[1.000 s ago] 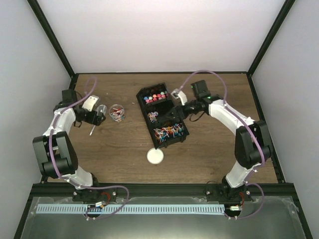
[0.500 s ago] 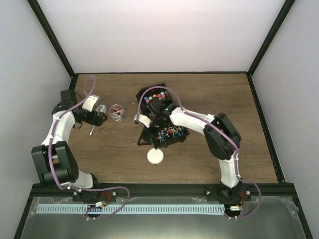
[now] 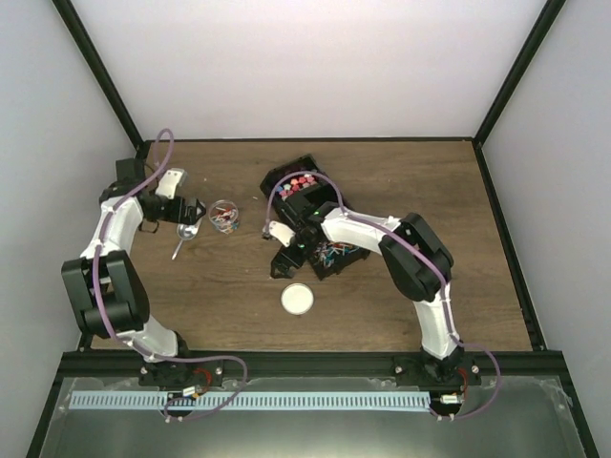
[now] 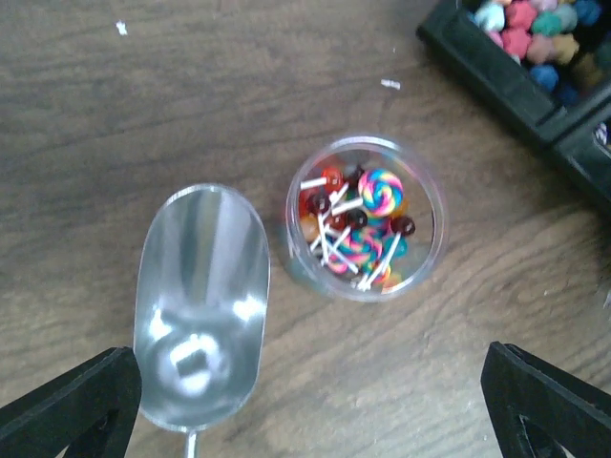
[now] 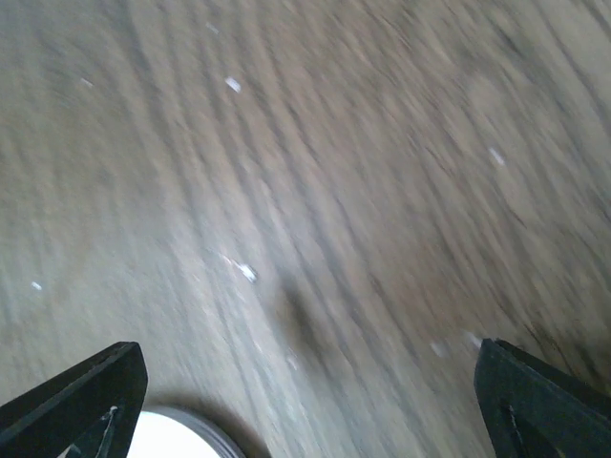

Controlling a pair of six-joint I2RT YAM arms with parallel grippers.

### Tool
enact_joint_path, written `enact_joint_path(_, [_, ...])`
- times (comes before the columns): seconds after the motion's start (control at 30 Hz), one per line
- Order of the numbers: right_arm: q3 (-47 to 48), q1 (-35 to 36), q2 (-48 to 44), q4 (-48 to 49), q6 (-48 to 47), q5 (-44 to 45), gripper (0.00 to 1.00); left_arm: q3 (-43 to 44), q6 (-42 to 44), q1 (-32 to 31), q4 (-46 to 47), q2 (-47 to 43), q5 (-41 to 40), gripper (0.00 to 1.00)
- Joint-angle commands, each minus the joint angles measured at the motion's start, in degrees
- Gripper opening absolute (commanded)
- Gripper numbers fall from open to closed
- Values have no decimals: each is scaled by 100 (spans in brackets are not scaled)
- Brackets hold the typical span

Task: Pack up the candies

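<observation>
while both grippers stand wide apart and empty, the candies [image 4: 358,224] lie partly in a clear jar [image 3: 224,215], partly in a black tray [image 4: 496,81].
only the left wrist view shows swirled lollipops in the jar, a metal scoop [image 4: 200,305] just beside it, below the left gripper [image 4: 305,401]. the top view places the jar toward the tabletop's far left corner; the right gripper [image 5: 305,401] hangs over bare wood by the white lid [image 5: 167,441].
</observation>
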Motion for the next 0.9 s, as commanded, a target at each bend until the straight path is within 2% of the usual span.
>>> enact_joint_path(0.0, [-589,-476,-255,-442,215,778,97,562,-313,-33,-158,500,456,100])
enact_joint_path(0.3, [-1178,-1341,-962,-268,-25,56,99,1458,-567,-375,-514,1745,1334,100])
enact_joint_path(0.57, [-1195,-1409,-1252,-198,-17,-513,99,1970,-698,-826,-562,2435,675,100])
enact_joint_path(0.87, [-1212,-1475,-1277,-189,-48,-484,99,2309,-163,-1116,-1132,2830,65,97])
